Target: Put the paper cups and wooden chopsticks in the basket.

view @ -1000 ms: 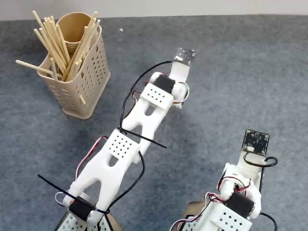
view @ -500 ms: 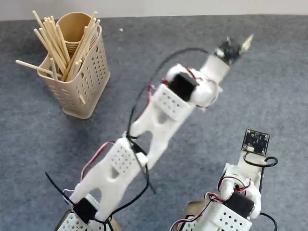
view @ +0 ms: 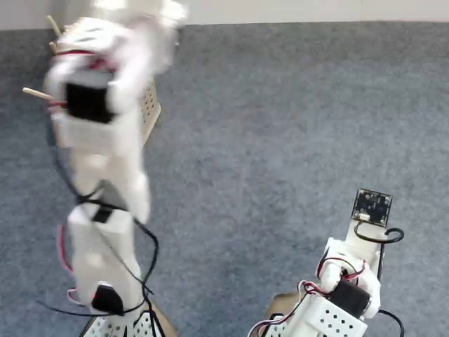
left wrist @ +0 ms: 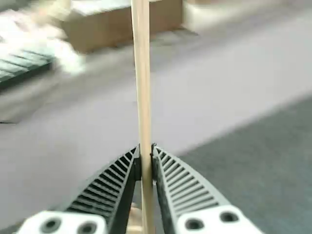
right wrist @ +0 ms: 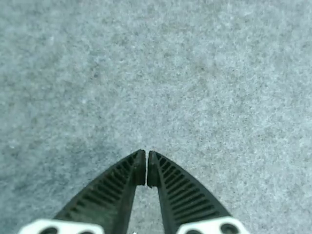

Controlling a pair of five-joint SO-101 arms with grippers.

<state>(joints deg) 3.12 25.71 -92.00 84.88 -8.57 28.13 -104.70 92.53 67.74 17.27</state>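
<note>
wooden chopstick (left wrist: 141,73): pinched between the tips of the left gripper (left wrist: 145,152). long axis in line with the fingers; most of its length projects forward past the tips, and a short end runs back between them.
basket (view: 150,105): under the left arm (view: 98,140), partly hidden.
right gripper (right wrist: 146,168): jaws together, empty, above grey carpet (right wrist: 219,73).

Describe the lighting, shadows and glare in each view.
High view: soft, even light over the carpet, no hard shadows. Left wrist view: the chopstick clamped in the left gripper is evenly lit, without glare. Right wrist view: matte carpet, no hotspot; the right gripper throws no sharp shadow.
</note>
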